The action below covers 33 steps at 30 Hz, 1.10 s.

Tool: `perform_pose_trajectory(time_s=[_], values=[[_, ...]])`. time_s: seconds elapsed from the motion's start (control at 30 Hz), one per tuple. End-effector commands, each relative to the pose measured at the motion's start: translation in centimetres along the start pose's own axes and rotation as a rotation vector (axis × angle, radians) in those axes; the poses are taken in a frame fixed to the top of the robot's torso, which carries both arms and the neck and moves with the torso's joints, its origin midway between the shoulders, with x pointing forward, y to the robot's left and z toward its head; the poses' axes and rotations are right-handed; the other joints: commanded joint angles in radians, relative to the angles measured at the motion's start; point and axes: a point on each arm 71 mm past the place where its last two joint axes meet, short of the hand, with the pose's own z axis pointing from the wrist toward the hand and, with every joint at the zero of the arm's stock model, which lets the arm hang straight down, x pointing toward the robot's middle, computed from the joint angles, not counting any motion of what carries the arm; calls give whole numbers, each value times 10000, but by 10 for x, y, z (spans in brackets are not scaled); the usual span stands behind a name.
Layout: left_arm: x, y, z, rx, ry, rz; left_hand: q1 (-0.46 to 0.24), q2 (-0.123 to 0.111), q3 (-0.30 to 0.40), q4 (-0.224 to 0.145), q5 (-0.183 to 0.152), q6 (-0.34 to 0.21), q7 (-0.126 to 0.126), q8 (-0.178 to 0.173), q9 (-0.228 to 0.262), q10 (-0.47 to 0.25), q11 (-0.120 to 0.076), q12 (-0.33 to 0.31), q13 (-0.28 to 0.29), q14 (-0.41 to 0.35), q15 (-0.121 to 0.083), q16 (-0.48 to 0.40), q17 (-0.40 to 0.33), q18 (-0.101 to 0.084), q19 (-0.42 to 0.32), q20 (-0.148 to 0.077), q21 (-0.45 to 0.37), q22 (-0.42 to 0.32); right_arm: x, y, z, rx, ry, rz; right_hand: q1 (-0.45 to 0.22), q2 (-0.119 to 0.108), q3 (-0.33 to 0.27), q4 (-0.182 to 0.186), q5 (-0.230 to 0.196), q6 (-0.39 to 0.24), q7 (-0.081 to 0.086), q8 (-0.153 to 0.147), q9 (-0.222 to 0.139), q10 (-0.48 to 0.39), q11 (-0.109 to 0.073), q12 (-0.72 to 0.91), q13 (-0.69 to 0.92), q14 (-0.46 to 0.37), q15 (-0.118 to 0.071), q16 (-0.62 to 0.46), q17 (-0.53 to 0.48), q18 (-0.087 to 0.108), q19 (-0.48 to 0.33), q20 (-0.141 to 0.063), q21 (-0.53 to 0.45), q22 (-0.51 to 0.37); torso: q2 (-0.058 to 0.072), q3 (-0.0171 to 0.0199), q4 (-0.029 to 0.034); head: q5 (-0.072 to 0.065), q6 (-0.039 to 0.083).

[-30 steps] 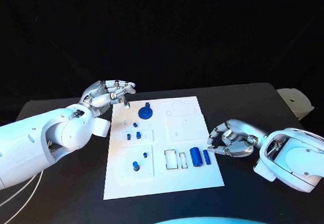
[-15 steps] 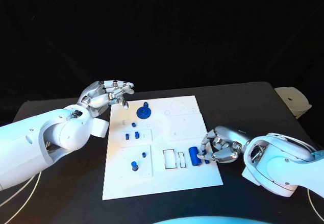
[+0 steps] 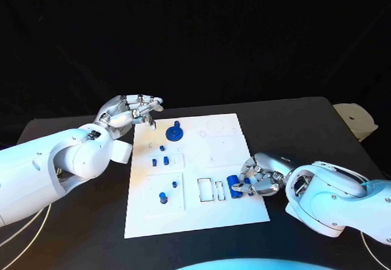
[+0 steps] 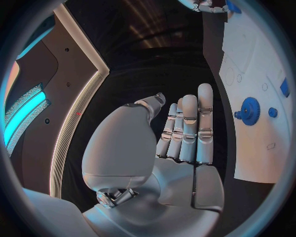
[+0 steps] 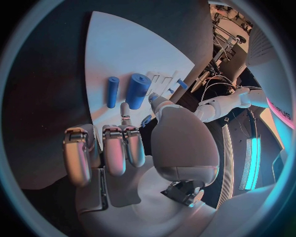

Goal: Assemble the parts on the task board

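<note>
The right hand [image 3: 262, 177] is curled at the near right edge of the task board [image 3: 223, 147]; its fingers [image 5: 115, 148] lie narrow, nothing gripped, with two blue cylinders just ahead of the fingertips: a thick one [image 5: 137, 90] and a thin one [image 5: 113, 91]. The left hand [image 3: 129, 112] is raised at the board's far left corner, fingers [image 4: 188, 127] straight, close together and holding nothing. One blue gear [image 3: 174, 135] stands to the right of them. Several smaller blue parts [image 3: 161, 163] lie in the board's recesses. The board rests on a black table [image 3: 76, 216].
</note>
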Motion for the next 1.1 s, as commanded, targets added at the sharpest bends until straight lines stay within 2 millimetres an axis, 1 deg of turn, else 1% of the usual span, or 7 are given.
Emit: perform_pose_trajectory(time_s=[0.03,0.13,0.53,0.87,1.0,1.07,1.1], values=[[3,-1,0,55,224,-60,-114,-17,57,2,-25,-62,19,41,12,-54,17,49,16,-75,9,-58,-17,66,-10,69,-64,-14,4,0,2,85,59,-666,-114,-2,-151,61,-109,-94,5,55,15,1059,28,34,2627,967,56,71,2184,-141,1046,-5,36,2627,-8,-3,-11,40,-43],[3,-1,0,54,230,-62,-114,-17,57,2,-25,-62,19,41,12,-54,17,49,16,-75,9,-58,-17,66,-10,69,-64,-14,7,2,4,12,119,-836,-118,73,-365,96,-334,-95,-2,82,26,1059,23,34,2627,965,54,68,2175,-141,1046,-6,36,2627,-6,5,-14,66,-65],[3,-1,0,44,248,-68,-143,-22,49,19,-27,-68,24,45,16,-64,22,62,20,-87,13,-74,-28,65,-17,71,-83,-26,18,9,12,-166,349,-1289,223,216,-574,27,-409,104,-74,225,79,1039,-35,7,2604,962,11,65,2171,-141,1046,-33,36,2627,-5,1,5,54,-80],[2,-1,0,37,238,-64,-158,-22,47,28,-26,-73,24,48,19,-73,22,72,22,-93,15,-83,-35,65,-19,73,-97,-34,19,7,13,5,167,-754,789,630,-470,-103,-514,338,-162,345,140,1016,-120,-27,2574,967,-66,73,2200,-141,1046,-102,36,2627,-17,0,-7,74,-92],[2,-1,0,37,234,-63,-158,-22,47,28,-26,-73,24,48,19,-73,22,72,22,-93,15,-83,-35,65,-19,73,-97,-34,18,8,11,40,-69,-445,1103,837,-240,-248,-437,448,-203,373,149,1010,-155,-36,2567,967,-94,73,2202,-141,1046,-124,36,2627,-20,2,-9,64,-96],[2,-1,0,36,235,-63,-158,-22,47,28,-26,-73,24,48,19,-73,22,72,22,-93,15,-83,-35,65,-19,73,-97,-34,16,7,10,97,-204,-170,1252,889,-70,-340,-99,518,-237,374,148,1021,-189,-21,2580,969,-125,74,2207,-141,1046,-152,36,2627,-18,2,-9,64,-94],[2,-1,0,36,234,-63,-158,-22,47,28,-26,-73,24,48,19,-73,22,72,22,-93,15,-83,-35,65,-19,73,-97,-34,16,7,9,145,-269,30,1353,900,68,-414,218,587,-273,385,153,1027,-219,-12,2588,966,-150,69,2195,-141,1046,-177,36,2627,-19,2,-11,66,-91]])
